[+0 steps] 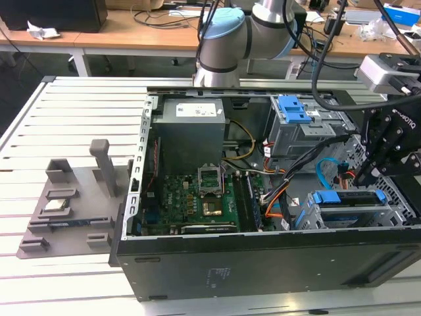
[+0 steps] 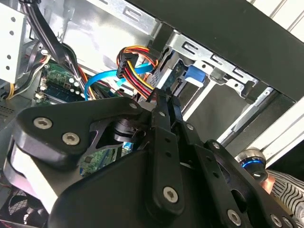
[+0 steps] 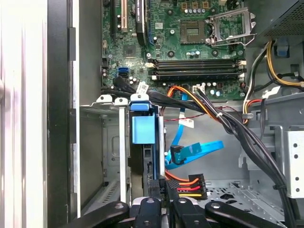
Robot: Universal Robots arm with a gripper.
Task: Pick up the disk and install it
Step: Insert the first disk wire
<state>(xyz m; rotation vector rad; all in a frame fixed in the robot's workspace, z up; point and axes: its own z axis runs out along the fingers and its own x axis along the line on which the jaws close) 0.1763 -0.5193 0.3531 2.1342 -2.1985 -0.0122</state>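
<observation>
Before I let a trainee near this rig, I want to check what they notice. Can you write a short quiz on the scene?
1. True or false: the computer case lies on the table with its side open.
2. In the exterior view, the tool hangs above: A the grey stand; B the drive cage at that view's right; C the power supply.
3. Fill in: the plastic frame of the disk is ___.

Key: 1 true; 2 B; 3 blue.
</observation>
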